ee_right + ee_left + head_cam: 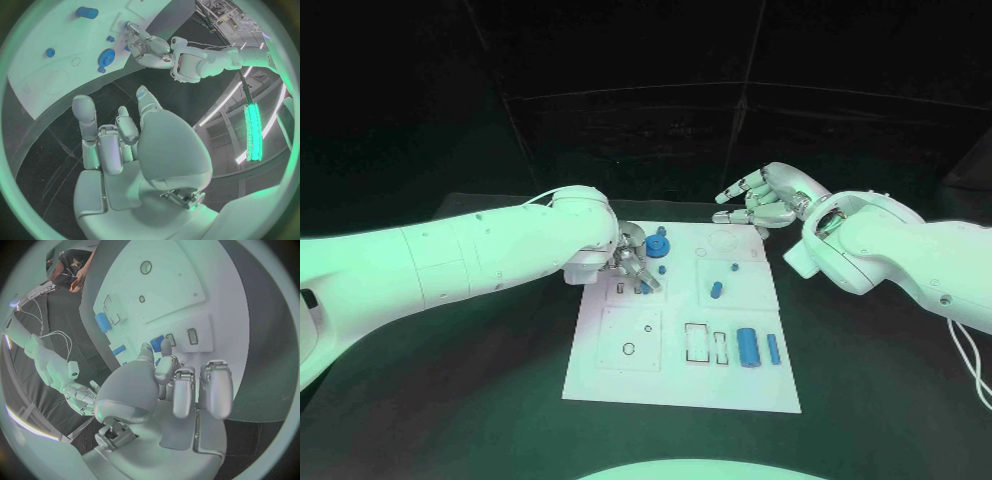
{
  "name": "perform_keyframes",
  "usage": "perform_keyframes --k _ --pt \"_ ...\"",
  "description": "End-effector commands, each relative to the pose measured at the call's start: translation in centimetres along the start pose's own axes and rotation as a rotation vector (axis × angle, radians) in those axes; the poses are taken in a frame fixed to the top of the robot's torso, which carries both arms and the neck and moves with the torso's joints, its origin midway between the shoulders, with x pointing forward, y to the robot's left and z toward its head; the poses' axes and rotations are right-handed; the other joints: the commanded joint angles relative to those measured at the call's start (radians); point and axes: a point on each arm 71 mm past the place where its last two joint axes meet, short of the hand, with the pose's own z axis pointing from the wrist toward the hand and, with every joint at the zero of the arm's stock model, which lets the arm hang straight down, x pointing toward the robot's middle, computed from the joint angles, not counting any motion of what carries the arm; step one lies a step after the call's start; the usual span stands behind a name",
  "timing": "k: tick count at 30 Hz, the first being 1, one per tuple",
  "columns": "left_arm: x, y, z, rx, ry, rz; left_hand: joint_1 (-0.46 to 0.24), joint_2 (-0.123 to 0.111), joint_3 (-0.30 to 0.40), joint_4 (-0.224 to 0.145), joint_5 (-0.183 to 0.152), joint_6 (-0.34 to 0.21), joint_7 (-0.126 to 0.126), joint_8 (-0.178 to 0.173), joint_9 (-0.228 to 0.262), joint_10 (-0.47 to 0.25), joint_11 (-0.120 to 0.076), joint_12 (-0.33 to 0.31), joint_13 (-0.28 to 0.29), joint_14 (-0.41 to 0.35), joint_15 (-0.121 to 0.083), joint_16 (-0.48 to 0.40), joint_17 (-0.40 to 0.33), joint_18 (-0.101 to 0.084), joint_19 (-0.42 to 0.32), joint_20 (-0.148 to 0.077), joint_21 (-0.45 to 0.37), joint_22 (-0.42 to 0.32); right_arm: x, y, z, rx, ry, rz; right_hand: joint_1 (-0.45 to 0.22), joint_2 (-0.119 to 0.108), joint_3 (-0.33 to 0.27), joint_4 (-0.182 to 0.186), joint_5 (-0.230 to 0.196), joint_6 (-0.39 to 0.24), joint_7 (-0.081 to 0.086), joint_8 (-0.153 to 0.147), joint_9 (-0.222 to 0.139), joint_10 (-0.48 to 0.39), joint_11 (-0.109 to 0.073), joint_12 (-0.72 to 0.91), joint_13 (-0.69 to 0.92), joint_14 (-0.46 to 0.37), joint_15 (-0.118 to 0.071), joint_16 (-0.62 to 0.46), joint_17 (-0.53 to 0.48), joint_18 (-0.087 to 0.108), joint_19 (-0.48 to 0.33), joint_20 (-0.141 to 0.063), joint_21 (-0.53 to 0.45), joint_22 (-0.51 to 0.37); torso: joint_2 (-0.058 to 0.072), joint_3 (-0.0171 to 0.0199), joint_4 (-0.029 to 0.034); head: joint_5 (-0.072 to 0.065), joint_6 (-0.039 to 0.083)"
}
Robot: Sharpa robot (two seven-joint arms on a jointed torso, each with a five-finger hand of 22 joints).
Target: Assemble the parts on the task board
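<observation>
Reaching over the far left part of the task board point(678, 395), the left hand point(630, 268) points its fingers down at the board's surface beside a small blue part point(648, 291); whether it pinches anything I cannot tell. A blue gear-like part point(656, 246) sits just beyond that hand on the board. Toward the near right of the board lie a short blue cylinder point(749, 347) and a thin blue bar point(772, 349) side by side, with a smaller blue peg point(715, 291) nearer the board's middle. The right hand point(759, 203) hovers off the board's far right corner, fingers loosely curled and apart, holding nothing.
</observation>
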Motion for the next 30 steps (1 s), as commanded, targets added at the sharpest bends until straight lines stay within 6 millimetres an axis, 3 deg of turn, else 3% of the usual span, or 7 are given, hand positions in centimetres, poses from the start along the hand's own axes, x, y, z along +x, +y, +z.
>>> perform_keyframes --k 1,3,7,12,15,18,30 --pt "0.0 -0.1 -0.1 0.000 0.006 -0.005 0.054 0.024 0.045 -0.038 0.001 -0.016 -0.003 -0.009 0.000 -0.002 -0.011 -0.008 -0.005 0.104 -0.011 0.003 0.263 -0.016 0.015 -0.007 0.001 0.039 0.0 0.2 0.1 -0.004 0.007 -0.005 0.000 0.005 -0.007 0.000 0.003 0.006 -0.003 0.004 0.000 -0.006 -0.002 -0.005 -0.001 0.052 -0.008 -0.007 0.030 0.007 -0.006 -0.001 -0.003 -0.001 0.000 0.0000 0.0006 0.001 0.001" --pt "0.0 -0.2 -0.1 0.003 0.007 -0.012 0.107 0.040 0.097 -0.078 0.032 -0.032 -0.004 -0.029 -0.007 -0.006 -0.014 -0.013 -0.006 0.104 -0.014 0.003 0.263 -0.015 0.015 -0.009 0.000 0.038 0.0 0.2 0.1 -0.004 0.008 -0.005 0.000 0.005 -0.007 0.000 0.003 0.006 -0.003 0.004 0.000 -0.005 -0.002 -0.003 0.001 0.053 -0.009 -0.006 0.032 0.007 -0.006 -0.001 -0.004 -0.001 0.000 -0.0001 0.0004 0.001 0.000" --pt "0.1 -0.3 -0.1 0.011 0.011 -0.026 0.152 0.032 0.175 -0.133 0.082 -0.038 0.003 -0.051 -0.015 -0.013 -0.010 -0.020 -0.007 0.104 -0.012 0.003 0.263 -0.015 0.014 -0.010 0.000 0.038 0.0 0.2 0.1 -0.004 0.010 -0.005 0.000 0.005 -0.007 0.000 0.003 0.006 -0.003 0.004 0.000 -0.005 -0.002 -0.003 0.001 0.053 -0.009 -0.006 0.032 0.007 -0.006 -0.001 -0.004 -0.001 0.000 -0.0002 -0.0004 0.002 -0.001" --pt "0.2 -0.3 -0.2 0.026 0.010 -0.069 0.044 -0.056 0.443 -0.183 0.092 -0.015 0.017 -0.084 -0.014 -0.008 -0.005 -0.031 -0.013 0.104 0.002 0.003 0.263 -0.015 0.013 0.001 -0.001 0.041 0.0 0.1 0.1 -0.002 0.011 -0.006 0.000 0.006 -0.008 0.000 0.004 0.007 -0.003 0.004 0.000 -0.004 -0.002 -0.002 0.001 0.053 -0.009 -0.007 0.031 0.006 -0.006 -0.001 -0.004 0.000 0.001 -0.0006 0.0004 0.001 -0.002" --pt "0.2 -0.2 -0.4 0.036 0.006 -0.105 -0.053 -0.133 0.638 -0.206 0.086 -0.009 0.017 -0.084 0.007 -0.005 0.001 -0.036 -0.016 0.104 0.004 0.003 0.263 -0.014 0.011 0.004 -0.004 0.039 0.0 0.1 0.2 -0.001 0.012 -0.006 0.000 0.006 -0.008 0.000 0.004 0.007 -0.003 0.004 0.000 -0.004 -0.002 -0.002 0.001 0.053 -0.009 -0.007 0.031 0.006 -0.006 -0.001 -0.004 0.000 0.001 -0.0001 0.0021 0.002 0.001" --pt "0.2 0.0 -0.6 0.042 -0.002 -0.134 -0.098 -0.158 0.736 -0.216 0.085 -0.006 0.017 -0.076 0.025 -0.002 0.000 -0.037 -0.017 0.104 0.004 0.003 0.263 -0.013 0.010 0.004 -0.006 0.038 0.0 0.0 0.2 0.002 0.013 -0.005 0.000 0.006 -0.008 0.000 0.004 0.007 -0.003 0.005 0.000 -0.004 -0.002 -0.003 0.001 0.053 -0.009 -0.007 0.031 0.007 -0.006 -0.001 -0.005 -0.002 0.000 0.0004 0.0023 0.004 0.000" --pt "0.1 1.5 -1.8 0.054 -0.110 -0.282 -0.169 -0.209 0.878 -0.240 0.091 -0.005 0.010 -0.046 0.072 0.011 -0.003 -0.030 -0.010 0.104 -0.002 0.003 0.263 -0.014 0.013 0.002 -0.005 0.044 -0.1 -0.1 0.3 0.007 0.010 -0.005 -0.001 0.006 -0.010 0.000 0.004 0.009 -0.004 0.006 0.000 -0.004 -0.003 -0.003 0.000 0.053 -0.009 -0.008 0.030 0.007 -0.007 -0.001 -0.006 -0.003 -0.002 0.0046 0.0053 0.011 -0.004"
